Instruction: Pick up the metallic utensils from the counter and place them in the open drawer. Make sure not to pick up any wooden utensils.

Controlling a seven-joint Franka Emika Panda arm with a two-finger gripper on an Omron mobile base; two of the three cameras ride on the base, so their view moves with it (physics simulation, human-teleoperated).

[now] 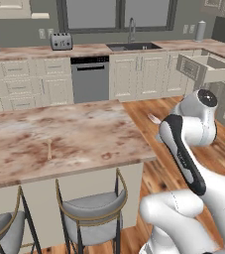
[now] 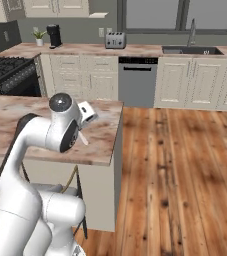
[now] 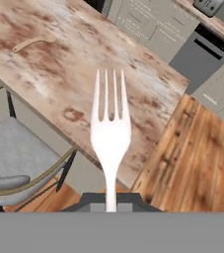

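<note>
Hand view: tool (image 3: 111, 201) grips fork (image 3: 110, 131), tines pointing away.

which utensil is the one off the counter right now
The white fork, pinched by its handle between the fingers above the island counter's edge. The pale wooden utensil lies flat on the slab.

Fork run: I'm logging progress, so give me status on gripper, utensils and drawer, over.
Gripper shut on fork, lifted over counter edge. Wooden utensil left on counter. Drawer open across the floor. Nothing seen blocking.
</note>
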